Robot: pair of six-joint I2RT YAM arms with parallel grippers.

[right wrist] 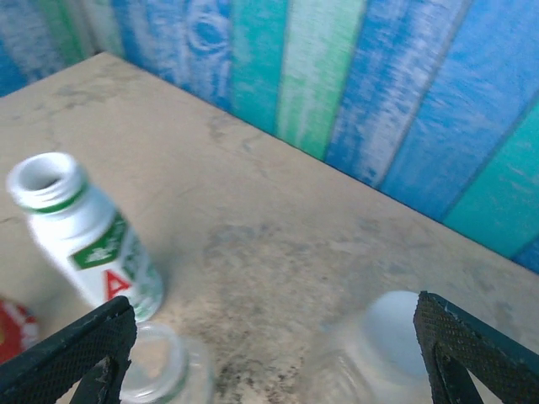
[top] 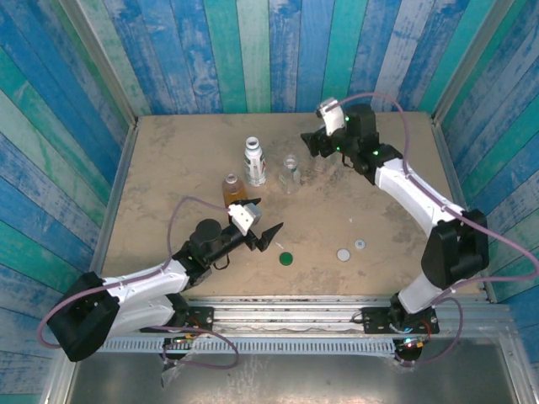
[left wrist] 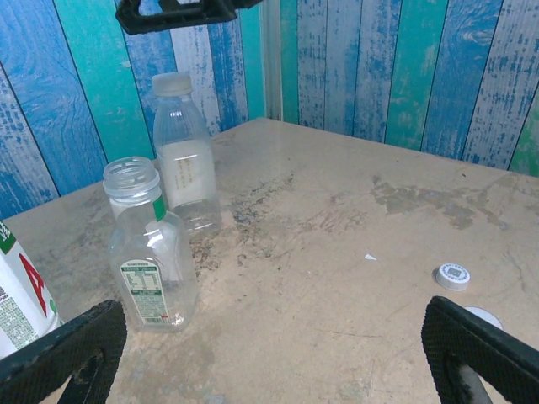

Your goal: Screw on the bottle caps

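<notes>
Under right claw [right wrist: 274,353], capped bottle [right wrist: 383,337] stands between parted fingers [right wrist: 76,349].

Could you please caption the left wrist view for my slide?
Open left gripper faces the capped bottle and the uncapped bottle.

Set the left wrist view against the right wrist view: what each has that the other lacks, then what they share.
Left wrist: two loose pale caps lying on the table, right of the bottles. Right wrist: the white-labelled bottle's open, green-ringed mouth, plus a red patch at the left edge, too cropped to name. Shared: the white-labelled bottle, the uncapped clear bottle, the capped clear bottle and the blue-green plank wall.
</notes>
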